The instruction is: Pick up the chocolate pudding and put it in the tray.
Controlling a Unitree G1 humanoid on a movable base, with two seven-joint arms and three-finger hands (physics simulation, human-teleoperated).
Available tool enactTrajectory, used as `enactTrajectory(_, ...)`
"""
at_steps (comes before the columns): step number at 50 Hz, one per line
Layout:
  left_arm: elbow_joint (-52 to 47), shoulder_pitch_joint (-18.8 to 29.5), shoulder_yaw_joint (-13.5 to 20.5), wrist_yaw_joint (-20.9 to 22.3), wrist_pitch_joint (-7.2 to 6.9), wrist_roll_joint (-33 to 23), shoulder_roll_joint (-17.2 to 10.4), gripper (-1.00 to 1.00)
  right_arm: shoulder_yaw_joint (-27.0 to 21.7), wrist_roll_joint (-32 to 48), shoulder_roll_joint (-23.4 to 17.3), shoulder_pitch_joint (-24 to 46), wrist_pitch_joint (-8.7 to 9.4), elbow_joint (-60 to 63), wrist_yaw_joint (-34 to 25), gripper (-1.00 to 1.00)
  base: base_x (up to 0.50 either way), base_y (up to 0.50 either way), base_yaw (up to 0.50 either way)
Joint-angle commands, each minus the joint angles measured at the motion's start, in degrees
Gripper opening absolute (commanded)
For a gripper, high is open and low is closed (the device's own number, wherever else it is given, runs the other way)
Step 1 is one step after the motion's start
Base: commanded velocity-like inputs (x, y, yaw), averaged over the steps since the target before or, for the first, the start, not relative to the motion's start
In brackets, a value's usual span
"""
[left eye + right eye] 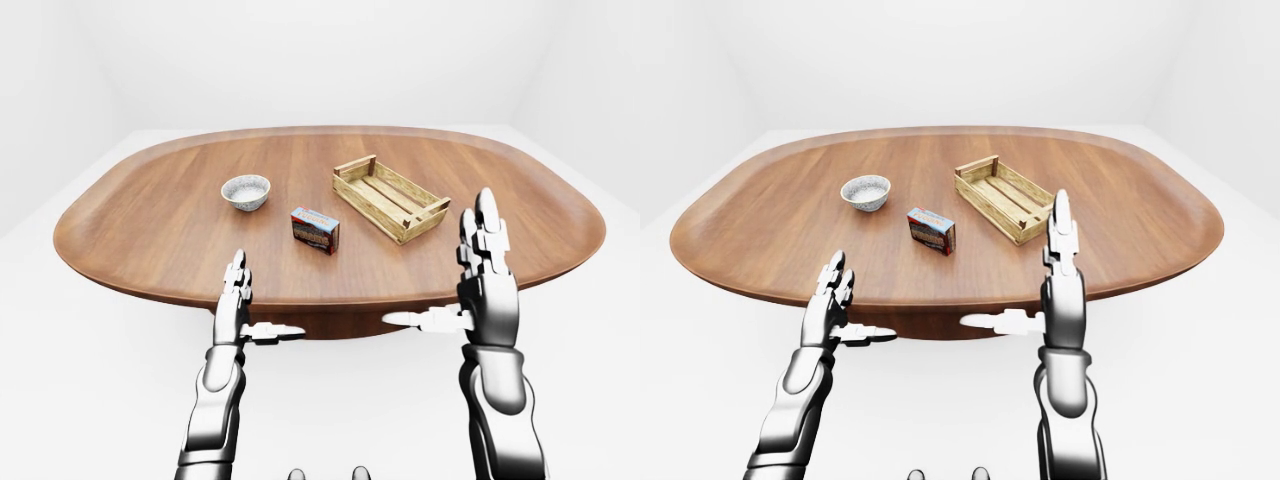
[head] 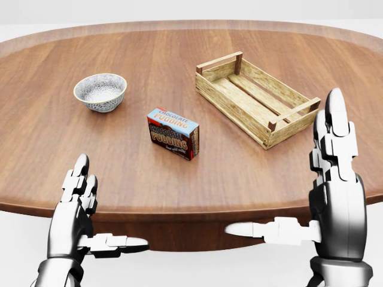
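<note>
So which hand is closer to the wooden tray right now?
The right hand. Its raised fingertips reach up beside the wooden tray's lower right corner in the head view. The left hand sits low at the table's near edge, far to the tray's lower left.

"CHOCOLATE PUDDING" printed on the pudding box (image 2: 173,133), smaller script beneath unreadable

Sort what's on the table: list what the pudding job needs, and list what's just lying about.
Needed:
chocolate pudding box
wooden tray
right robot hand, open
left robot hand, open

Lying about:
patterned bowl
</note>
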State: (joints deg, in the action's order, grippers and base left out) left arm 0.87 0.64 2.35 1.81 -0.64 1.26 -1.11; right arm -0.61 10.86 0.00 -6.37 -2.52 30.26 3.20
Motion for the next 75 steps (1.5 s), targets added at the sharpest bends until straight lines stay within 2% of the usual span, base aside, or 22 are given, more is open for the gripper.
enactTrajectory(1,0.6,0.2,0.1,0.0,0.23,0.1,-0.1,1.0,0.5,1.1,0.2,-0.7,0.34,3.1,0.3,1.0,0.0,0.0,0.0)
enactTrajectory(6,0.1,0.0,-0.1,-0.1,0.04,0.0,0.0,1.0,0.5,1.0,0.1,-1.0,-0.04,3.0,0.1,1.0,0.0,0.0,0.0)
enactTrajectory(9,0.9,0.2,0.0,0.0,0.7,0.0,0.0,1.0,0.5,0.9,0.1,-1.1,-0.28,2.8,0.1,1.0,0.0,0.0,0.0)
enactTrajectory(11,-0.1,-0.1,-0.2,-0.1,-0.03,-0.1,0.0,1.0,0.5,0.8,0.1,-1.0,-0.36,2.6,0.0,1.0,0.0,0.0,0.0)
enactTrajectory(17,0.2,-0.1,-0.1,0.0,0.2,-0.1,0.0,1.0,0.6,0.7,0.1,-1.1,-0.63,2.2,-0.1,1.0,0.0,0.0,0.0)
enactTrajectory(21,0.8,0.1,-0.1,0.0,0.78,-0.1,0.0,1.0,0.7,0.7,0.1,-1.3,-0.54,2.5,-0.2,1.0,0.0,0.0,0.0)
enactTrajectory(24,-0.6,-0.4,-0.2,0.0,-0.15,-0.1,0.0,1.0,0.8,0.7,0.2,-1.4,-0.58,2.4,-0.3,1.0,0.0,0.0,0.0)
enactTrajectory(30,0.2,-0.2,-0.1,0.1,0.43,-0.1,0.0,1.0,0.9,0.6,0.2,-1.3,-0.18,2.6,-0.4,1.0,0.0,0.0,0.0)
enactTrajectory(38,-0.2,-0.2,-0.2,0.1,0.03,-0.2,0.0,1.0,0.8,0.4,0.1,-1.2,-0.25,2.1,-0.4,1.0,0.0,0.0,0.0)
enactTrajectory(41,0.5,-0.1,-0.1,0.1,0.64,-0.2,0.0,1.0,0.8,0.3,0.1,-1.2,-0.65,1.8,-0.4,1.0,0.0,0.0,0.0)
enactTrajectory(59,-0.1,-0.2,-0.2,0.1,0.19,-0.2,0.0,1.0,0.8,0.0,0.1,-1.2,-0.35,1.7,-0.7,1.0,0.0,0.0,0.0)
enactTrajectory(75,-0.1,-0.2,-0.2,0.1,0.16,-0.2,0.0,1.0,0.8,-0.2,0.1,-1.2,-0.61,1.2,-0.6,1.0,0.24,0.0,0.0)
